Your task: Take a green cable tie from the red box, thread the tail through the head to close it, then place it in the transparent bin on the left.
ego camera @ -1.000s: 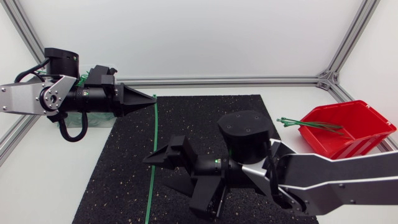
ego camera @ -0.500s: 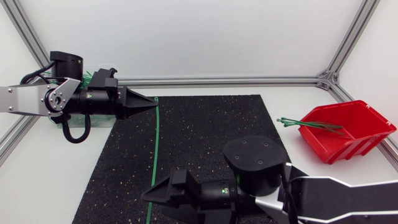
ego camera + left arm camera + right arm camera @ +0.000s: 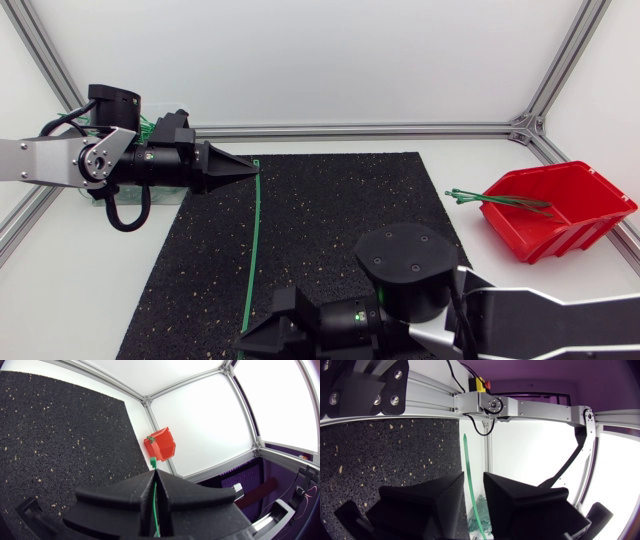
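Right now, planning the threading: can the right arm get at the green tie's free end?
Likely yes: the green cable tie runs between the open jaws of the right gripper; the left gripper pinches its other end.

Left hand (image 3: 155, 473) pinched, right hand (image 3: 472, 481) agape

The left arm (image 3: 45, 160) and right arm (image 3: 545, 315) have silver-grey links and black cylindrical joints; a black cable (image 3: 120, 218) loops behind the jaws of the left gripper (image 3: 246, 166).

Head camera looks obliquely down; both wrist cameras skim the shared mat (image 3: 330, 220).
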